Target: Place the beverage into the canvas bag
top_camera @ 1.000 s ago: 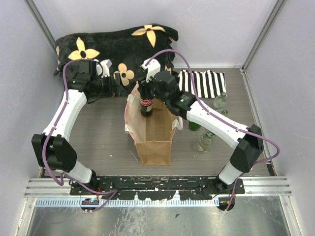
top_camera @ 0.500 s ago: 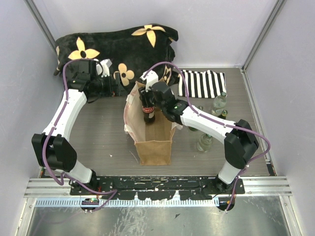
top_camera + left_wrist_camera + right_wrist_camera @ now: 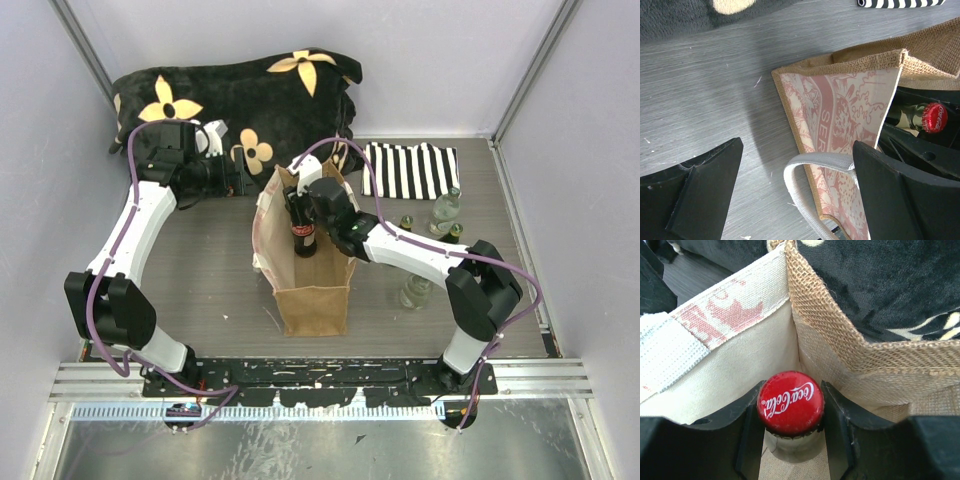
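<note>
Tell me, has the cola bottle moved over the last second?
Yes. Gripped by the right hand, the cola bottle has slid from the canvas bag's far rim toward its middle, sinking inside.

Inside the canvas bag (image 3: 315,305) you have little slack. The right gripper (image 3: 300,208), clamped on the cola bottle (image 3: 790,402), fills the far end of the mouth, with the burlap end wall just behind the cap and the cream side wall close on one side. The near half of the mouth is unoccupied. Left of the bag, bare table (image 3: 200,270) gives you room, but the cream strap handle (image 3: 810,162) loops out below the wide-spread left gripper (image 3: 235,180). Behind, the black flowered blanket (image 3: 250,90) crowds the bag's far end. To the right, glass bottles (image 3: 415,290) stand close along the right arm (image 3: 420,255), near the bag. The striped cloth (image 3: 410,170) lies flat beyond them.
</note>
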`<state>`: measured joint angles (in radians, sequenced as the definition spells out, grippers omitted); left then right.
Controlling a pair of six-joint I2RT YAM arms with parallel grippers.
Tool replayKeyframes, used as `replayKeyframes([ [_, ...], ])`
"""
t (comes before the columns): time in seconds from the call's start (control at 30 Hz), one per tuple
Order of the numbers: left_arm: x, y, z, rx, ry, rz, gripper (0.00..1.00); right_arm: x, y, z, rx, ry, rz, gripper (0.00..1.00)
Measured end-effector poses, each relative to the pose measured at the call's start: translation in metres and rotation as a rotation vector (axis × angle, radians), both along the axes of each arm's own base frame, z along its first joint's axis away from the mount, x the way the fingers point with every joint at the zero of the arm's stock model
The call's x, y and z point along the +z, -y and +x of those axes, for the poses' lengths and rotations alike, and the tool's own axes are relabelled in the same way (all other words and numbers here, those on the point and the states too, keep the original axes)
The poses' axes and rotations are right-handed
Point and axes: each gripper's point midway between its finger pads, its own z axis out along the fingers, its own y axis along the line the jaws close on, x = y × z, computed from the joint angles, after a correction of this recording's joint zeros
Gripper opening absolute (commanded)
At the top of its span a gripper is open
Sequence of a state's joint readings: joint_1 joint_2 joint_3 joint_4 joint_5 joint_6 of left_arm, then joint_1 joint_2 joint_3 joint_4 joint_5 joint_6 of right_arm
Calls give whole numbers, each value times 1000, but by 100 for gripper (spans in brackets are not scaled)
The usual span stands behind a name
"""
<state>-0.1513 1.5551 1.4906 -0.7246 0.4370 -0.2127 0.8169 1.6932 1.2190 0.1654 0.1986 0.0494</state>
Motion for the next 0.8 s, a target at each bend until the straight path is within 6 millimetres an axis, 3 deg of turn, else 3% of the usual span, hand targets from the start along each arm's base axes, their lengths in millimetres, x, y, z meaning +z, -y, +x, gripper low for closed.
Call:
replayKeyframes([
  [0.17,0,0,0,0,0,0,98,0,-1,1,-1,15,12,1],
  [0.33,0,0,0,0,0,0,98,0,-1,1,0,23,15,42],
  [0.43,0,0,0,-1,0,-1,98,1,0,0,1,25,14,56],
  [0.53,0,1,0,-3,0,-3,98,3,5,-1,-7,30,14,63],
  [0.8,1,2,-1,-11,-2,-11,98,42,11,-1,-35,107,81,73],
])
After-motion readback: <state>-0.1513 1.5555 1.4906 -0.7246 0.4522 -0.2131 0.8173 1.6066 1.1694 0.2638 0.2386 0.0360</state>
